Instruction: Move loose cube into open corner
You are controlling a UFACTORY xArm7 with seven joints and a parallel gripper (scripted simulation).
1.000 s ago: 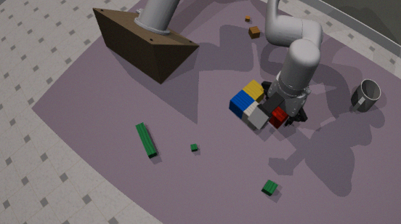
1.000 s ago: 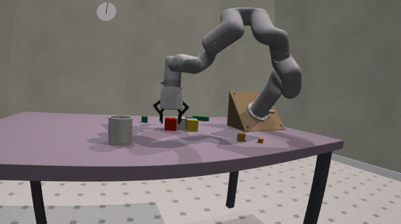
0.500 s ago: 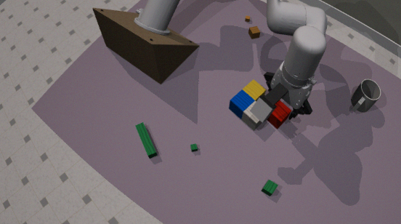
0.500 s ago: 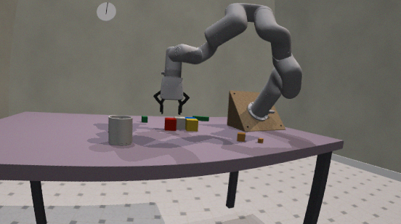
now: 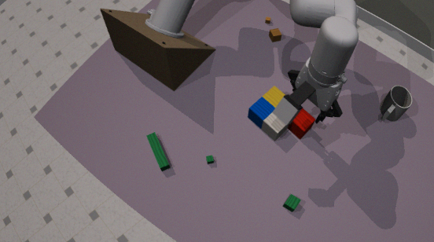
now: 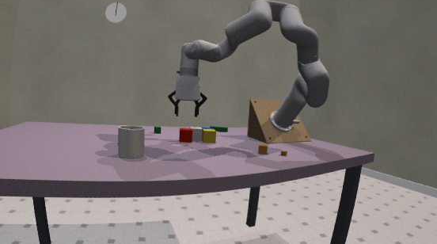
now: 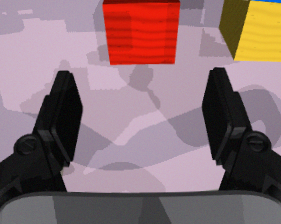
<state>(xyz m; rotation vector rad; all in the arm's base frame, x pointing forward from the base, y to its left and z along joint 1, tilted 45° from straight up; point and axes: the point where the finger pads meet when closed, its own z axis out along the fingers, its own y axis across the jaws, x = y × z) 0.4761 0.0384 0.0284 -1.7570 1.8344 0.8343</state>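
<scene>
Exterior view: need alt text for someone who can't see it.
Open gripper hangs above a red cube, which stands apart from a yellow cube. A white cube shows between and behind them, with a sliver of blue cube. A gray mug stands in the left foreground.

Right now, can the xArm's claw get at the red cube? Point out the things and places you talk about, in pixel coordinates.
Probably yes: the claw (image 5: 310, 105) (image 6: 187, 113) (image 7: 141, 87) hangs open above the table, nothing visible between its fingers, and the red cube (image 5: 302, 123) (image 6: 186, 135) (image 7: 142, 34) stands apart from the yellow one (image 5: 274, 96) (image 6: 209, 136) (image 7: 263, 32).
</scene>
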